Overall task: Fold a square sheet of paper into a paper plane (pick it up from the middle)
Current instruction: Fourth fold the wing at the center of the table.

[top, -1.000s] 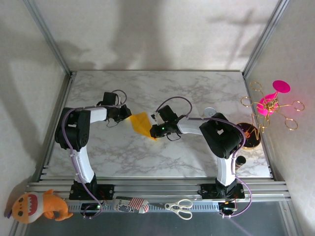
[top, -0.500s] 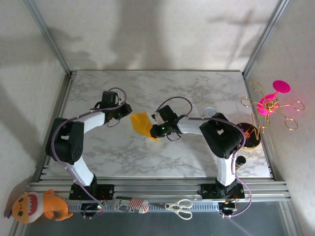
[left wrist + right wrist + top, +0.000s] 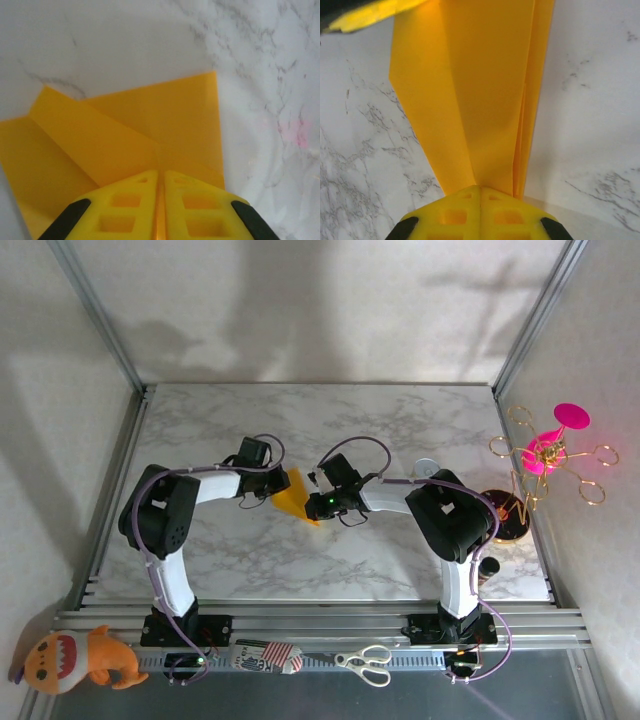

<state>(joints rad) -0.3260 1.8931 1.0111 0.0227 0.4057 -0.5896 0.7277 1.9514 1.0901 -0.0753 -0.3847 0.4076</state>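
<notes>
Three things on the near rail: an orange plush toy (image 3: 80, 660), a striped bundle (image 3: 265, 655) and white-handled scissors (image 3: 366, 664), all well apart from the paper.
Two arms: bases at the near edge, both bent inward and meeting mid-table.
One paper plane (image 3: 292, 492): orange-yellow and partly folded, it lies on the marble table (image 3: 400, 560) between the two grippers. Its flaps overlap along a lengthwise crease.
Left gripper (image 3: 160, 172): fingers pressed almost together, tips over the paper's left side. I cannot tell whether they pinch a layer.
Right gripper (image 3: 480, 189): fingers closed tight on the paper's narrow end, with the folded layers fanning out from them.
In the way: from above, each wrist covers an edge of the paper. In the right wrist view, one yellow finger of the left gripper overhangs the far corner.
One white disc (image 3: 427, 467): just behind the right forearm.
One gold wire stand (image 3: 540, 465): at the right side, carrying a pink disc (image 3: 571, 416), far from the paper.
</notes>
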